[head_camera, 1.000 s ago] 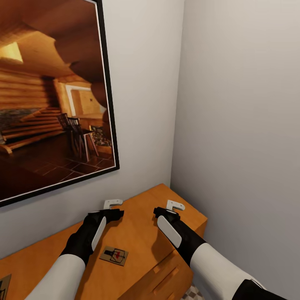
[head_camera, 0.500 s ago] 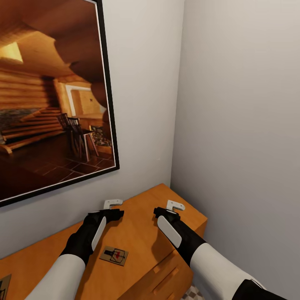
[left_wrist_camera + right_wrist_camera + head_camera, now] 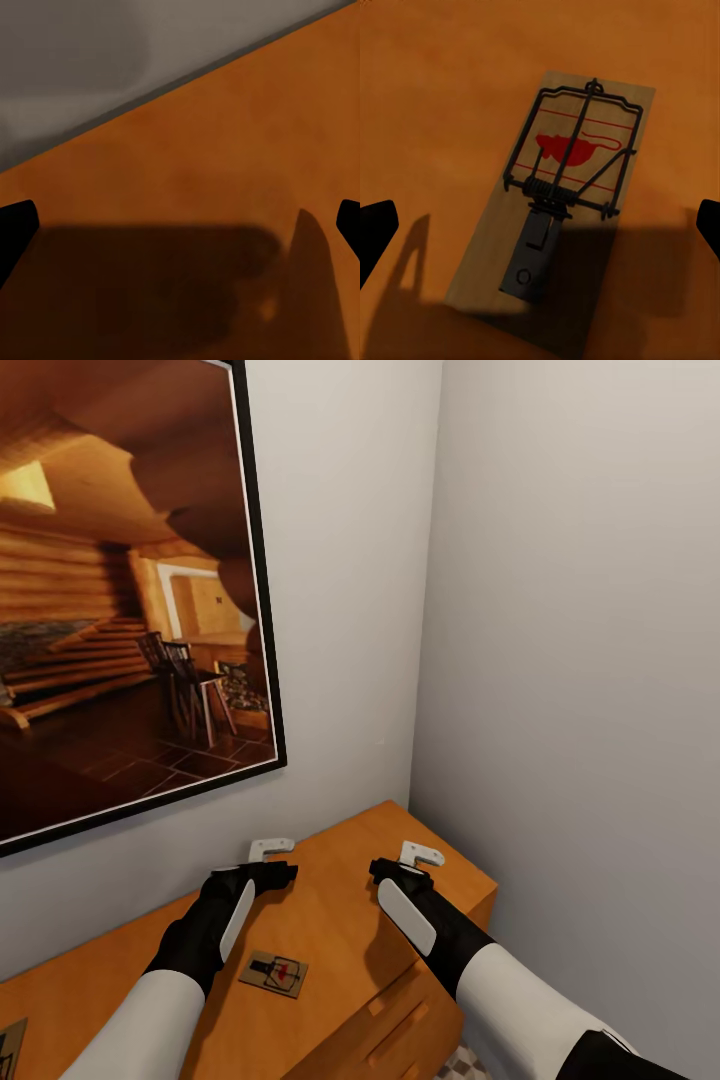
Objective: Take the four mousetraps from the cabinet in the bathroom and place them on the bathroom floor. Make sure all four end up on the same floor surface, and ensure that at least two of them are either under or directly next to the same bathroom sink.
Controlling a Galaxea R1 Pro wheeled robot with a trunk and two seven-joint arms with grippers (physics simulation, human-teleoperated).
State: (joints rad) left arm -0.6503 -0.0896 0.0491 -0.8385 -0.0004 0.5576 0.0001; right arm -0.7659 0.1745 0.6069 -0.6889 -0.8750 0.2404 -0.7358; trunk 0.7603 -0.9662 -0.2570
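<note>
Grey walls (image 3: 560,610): fill the right and upper centre of the head view, meeting in a corner.

Framed picture (image 3: 120,590): dark-framed interior scene, upper left of the head view.

Cabinet (image 3: 330,920): honey-orange flat top across the lower frame, pushed into the corner; drawer fronts at bottom centre.

Bathroom floor (image 3: 460,1063): a sliver of patterned tile at the bottom edge, right of centre.

Left gripper (image 3: 270,849): lower centre-left, held over bare cabinet top close to the wall. Fingers spread wide, nothing between them; the left wrist view has dark fingertips (image 3: 15,229) at both side edges.

Right gripper (image 3: 420,852): lower centre-right, above the cabinet top. Fingers spread wide and empty.

Mousetrap (image 3: 559,199): flat on the cabinet top, centred between the right fingers in the right wrist view, lying at a slant.

Second mousetrap (image 3: 274,972): lower centre-left of the head view, beside the left forearm.

Third mousetrap (image 3: 10,1045): partly cut off at the bottom left corner.

Risks, as judged: the trap lies askew to the fingers, so closing could twist or skid the thin board instead of seizing it. The left forearm could brush its neighbouring trap off place.
</note>
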